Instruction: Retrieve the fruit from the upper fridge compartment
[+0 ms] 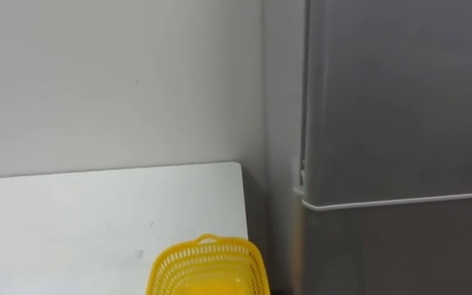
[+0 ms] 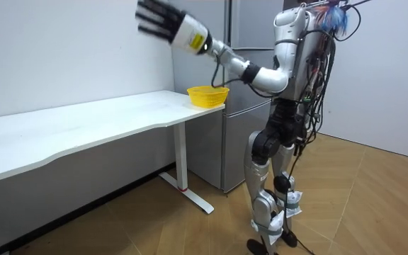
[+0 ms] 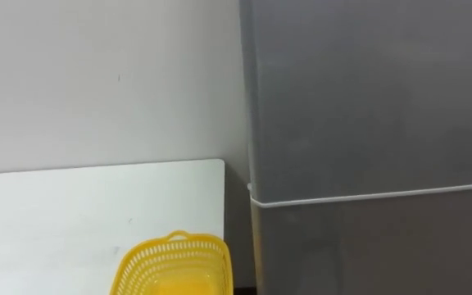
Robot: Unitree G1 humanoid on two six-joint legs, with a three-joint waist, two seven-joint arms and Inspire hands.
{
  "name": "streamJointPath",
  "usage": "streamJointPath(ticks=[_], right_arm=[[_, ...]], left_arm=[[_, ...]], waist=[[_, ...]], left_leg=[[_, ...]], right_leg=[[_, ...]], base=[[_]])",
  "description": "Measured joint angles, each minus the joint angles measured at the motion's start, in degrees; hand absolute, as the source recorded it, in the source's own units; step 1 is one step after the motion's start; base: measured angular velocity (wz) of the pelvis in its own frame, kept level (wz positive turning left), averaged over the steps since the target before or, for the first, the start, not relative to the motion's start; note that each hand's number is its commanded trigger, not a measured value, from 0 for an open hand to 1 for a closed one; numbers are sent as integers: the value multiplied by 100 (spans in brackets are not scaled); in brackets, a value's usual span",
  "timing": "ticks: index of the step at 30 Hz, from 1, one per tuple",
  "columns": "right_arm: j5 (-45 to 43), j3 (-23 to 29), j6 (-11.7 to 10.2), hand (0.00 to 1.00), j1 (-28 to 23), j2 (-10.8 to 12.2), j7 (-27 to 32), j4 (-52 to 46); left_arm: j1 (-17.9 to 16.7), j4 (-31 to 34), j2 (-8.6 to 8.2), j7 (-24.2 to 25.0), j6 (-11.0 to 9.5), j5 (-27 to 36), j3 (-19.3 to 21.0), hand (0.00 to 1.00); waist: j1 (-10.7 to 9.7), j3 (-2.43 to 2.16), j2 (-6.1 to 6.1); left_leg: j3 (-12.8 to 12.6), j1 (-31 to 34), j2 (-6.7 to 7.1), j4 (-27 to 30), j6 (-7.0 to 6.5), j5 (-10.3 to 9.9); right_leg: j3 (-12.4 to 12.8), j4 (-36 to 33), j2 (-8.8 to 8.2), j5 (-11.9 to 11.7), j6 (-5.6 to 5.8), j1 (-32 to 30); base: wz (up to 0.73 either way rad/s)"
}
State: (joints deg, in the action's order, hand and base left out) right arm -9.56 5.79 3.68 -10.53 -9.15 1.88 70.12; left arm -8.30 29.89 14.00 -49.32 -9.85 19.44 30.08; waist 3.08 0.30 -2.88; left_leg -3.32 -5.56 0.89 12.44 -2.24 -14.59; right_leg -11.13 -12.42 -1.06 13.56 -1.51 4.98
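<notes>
The grey fridge's upper door (image 1: 400, 98) is closed in front of me, with a white seam (image 1: 400, 201) dividing it from the lower door. I stand before the fridge (image 2: 243, 28) at the end of the table. My left hand (image 2: 160, 21) is raised high toward the room view's left, above the table and apart from the fridge. It is open with fingers spread and holds nothing. A yellow mesh basket (image 1: 207, 266) sits on the table's corner nearest the fridge, seen too in the room view (image 2: 207, 95).
A long white table (image 1: 97, 213) runs along the wall to my left, its end close to the fridge with a narrow gap between. A plain white wall rises behind it. Wooden floor (image 2: 346, 205) lies open behind me.
</notes>
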Motion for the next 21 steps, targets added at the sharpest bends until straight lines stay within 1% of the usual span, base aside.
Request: streamJointPath(ticks=[1,2,3,4,5,6,7,9,10,11,12,13,15,16,18,21], right_arm=[[-1,0,0,0,4,-1,-27,11],[-19,0,-1,0,40,-4,-77,78],[-57,0,-3,0,68,-12,-123,122],[-94,2,-5,0,72,-15,-144,121],[-109,4,-4,0,90,-29,-182,137],[-140,10,-1,0,135,-46,-214,192],[-166,7,2,0,169,-49,-225,243],[-241,7,21,0,270,-47,-299,376],[-259,7,21,0,271,-48,-323,376],[-344,7,22,0,282,-51,-363,372],[-394,8,22,0,293,-51,-388,372],[-448,4,34,0,317,-49,-426,382],[-515,-6,135,0,357,-50,-457,397],[-556,-5,143,0,383,-51,-459,412],[-665,-6,140,0,441,-52,-479,416],[-658,-13,139,0,529,-80,-576,445]], left_arm=[[80,115,35,128,-1,-1,-39,0],[234,273,100,403,-3,-2,-117,0],[362,344,117,690,-4,0,-160,0],[407,359,117,810,-3,1,-180,0],[454,370,116,1015,-1,18,-258,0],[492,377,107,1200,36,16,-417,0],[518,397,106,1295,86,17,-513,0],[675,517,104,1832,263,15,-900,0],[711,531,104,1990,293,15,-974,0],[789,545,102,2268,349,15,-1119,0],[822,545,102,2415,371,16,-1174,0],[904,545,102,2683,434,86,-1300,0],[1054,545,71,3092,583,116,-1598,0],[1070,545,54,3179,594,116,-1676,0],[1106,545,21,3542,708,128,-1945,0],[1154,545,20,3910,838,136,-2233,0]], waist=[[3,4,6],[-23,5,14],[-66,-1,22],[-93,-2,22],[-166,16,-9],[-233,7,15],[-266,10,17],[-329,21,26],[-356,27,35],[-420,24,36],[-432,23,34],[-478,23,32],[-582,18,37],[-607,17,42],[-670,4,55],[-765,2,73]], left_leg=[[9,2,2,2,0,0],[19,0,3,1,0,0],[18,-4,3,-1,0,0],[18,-4,3,-4,0,0],[23,-3,1,-7,0,0],[38,-3,1,-6,0,0],[42,-2,1,-5,0,0],[40,1,0,-5,0,0],[40,3,0,-7,0,0],[29,6,0,-15,0,1],[22,6,0,-23,0,1],[16,6,-2,-27,-1,2],[1,6,-3,-29,-1,2],[0,6,-2,-33,-1,2],[-39,-8,-12,-69,2,5],[-41,-10,-14,-73,2,5]], right_leg=[[-4,9,-1,0,0,1],[-4,34,0,0,0,8],[-5,42,0,0,0,14],[-6,42,0,0,0,15],[-9,61,4,-1,0,26],[-10,71,9,-5,1,35],[-7,75,12,-6,1,36],[-4,80,15,-8,0,35],[-5,80,14,-8,0,31],[0,75,11,-8,0,16],[8,74,11,-8,0,6],[1,68,8,-8,0,-1],[10,62,8,-9,2,-7],[9,55,8,-9,2,-6],[19,35,16,-10,1,-19],[34,38,16,-11,0,-17]], base=[[4],[0],[0],[0],[5],[5],[4],[0],[0],[0],[-6],[-6],[-3],[-3],[-7],[-1]])
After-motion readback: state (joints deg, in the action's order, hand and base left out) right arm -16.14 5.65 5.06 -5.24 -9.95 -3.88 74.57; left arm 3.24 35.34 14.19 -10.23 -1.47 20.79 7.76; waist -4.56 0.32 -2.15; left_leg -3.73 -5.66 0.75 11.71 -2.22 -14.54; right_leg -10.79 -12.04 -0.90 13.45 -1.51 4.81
